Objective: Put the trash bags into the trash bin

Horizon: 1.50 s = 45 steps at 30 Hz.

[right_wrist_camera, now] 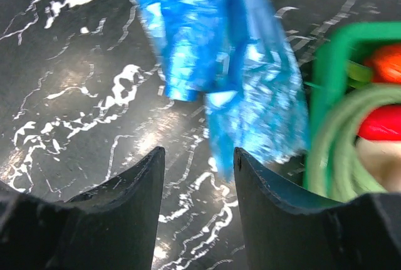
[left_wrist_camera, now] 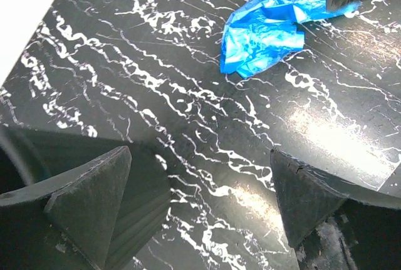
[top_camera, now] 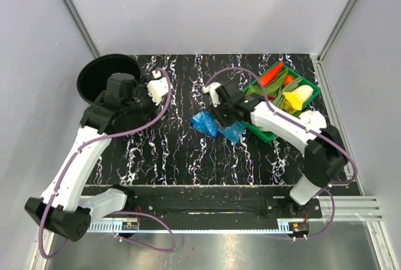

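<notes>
Right wrist view: right gripper (right_wrist_camera: 197, 157) half-spread, empty; crumpled blue film trash bags (right_wrist_camera: 213, 63) at twelve o'clock; advance, pinch thick folds.

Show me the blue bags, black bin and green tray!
trash bags (top_camera: 205, 123), top view, left wad's middle.
trash bin (top_camera: 94, 76), top view, its dark inside.
green tray (top_camera: 299, 74), top view, its far rim.

Top: we look down from above the near edge.
Wrists: we sit close over the table (left_wrist_camera: 156, 94).
Shared: the trash bags (top_camera: 205, 123).
</notes>
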Tool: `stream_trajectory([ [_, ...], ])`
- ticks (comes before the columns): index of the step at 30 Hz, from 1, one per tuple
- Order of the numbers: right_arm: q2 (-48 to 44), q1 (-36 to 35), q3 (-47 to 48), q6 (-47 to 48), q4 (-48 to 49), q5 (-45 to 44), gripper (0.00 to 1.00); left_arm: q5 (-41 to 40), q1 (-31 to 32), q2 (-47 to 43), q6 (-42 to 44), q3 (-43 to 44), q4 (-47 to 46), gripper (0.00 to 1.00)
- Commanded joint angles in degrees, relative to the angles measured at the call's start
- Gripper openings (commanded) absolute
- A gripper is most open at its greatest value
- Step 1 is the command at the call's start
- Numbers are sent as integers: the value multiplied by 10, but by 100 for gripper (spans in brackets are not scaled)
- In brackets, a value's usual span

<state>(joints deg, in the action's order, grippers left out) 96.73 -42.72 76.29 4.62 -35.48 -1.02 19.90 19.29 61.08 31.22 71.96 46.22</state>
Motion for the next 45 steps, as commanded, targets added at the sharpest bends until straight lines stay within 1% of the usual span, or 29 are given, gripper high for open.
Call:
stream_trajectory([
  [1, -56, 56, -30, 6, -15, 24, 53, 26, 28, 54, -5, -23, -85, 96],
  [7, -49, 81, -85, 30, 0, 98, 54, 57, 62, 125, 75, -42, -169, 96],
  [10, -36, 83, -106, 39, 16, 124, 57, 51, 86, 178, 117, -17, -166, 96],
  [14, -4, 86, -114, 45, 31, 140, 58, 42, 103, 240, 142, 19, -157, 96],
  [19, 50, 88, -109, 50, 58, 127, 57, 56, 106, 287, 174, 29, -164, 96],
  [24, 103, 115, -74, 45, 60, 128, 46, 67, 109, 315, 202, 34, -169, 96],
  [28, 109, 127, -59, 57, 53, 128, 35, 61, 109, 314, 217, 34, -171, 96],
  [29, 105, 127, -57, 62, 50, 128, 31, 61, 109, 312, 220, 33, -171, 96],
  [33, 91, 127, -44, 78, 29, 129, 11, 61, 109, 303, 227, 31, -169, 96],
  [36, 78, 127, -16, 98, -10, 135, 0, 59, 109, 300, 222, 34, -159, 96],
  [39, 44, 127, 7, 105, -40, 150, 0, 52, 109, 295, 223, 34, -148, 95],
  [45, -28, 127, 65, 96, -96, 146, 0, 18, 109, 285, 227, 41, -143, 95],
])
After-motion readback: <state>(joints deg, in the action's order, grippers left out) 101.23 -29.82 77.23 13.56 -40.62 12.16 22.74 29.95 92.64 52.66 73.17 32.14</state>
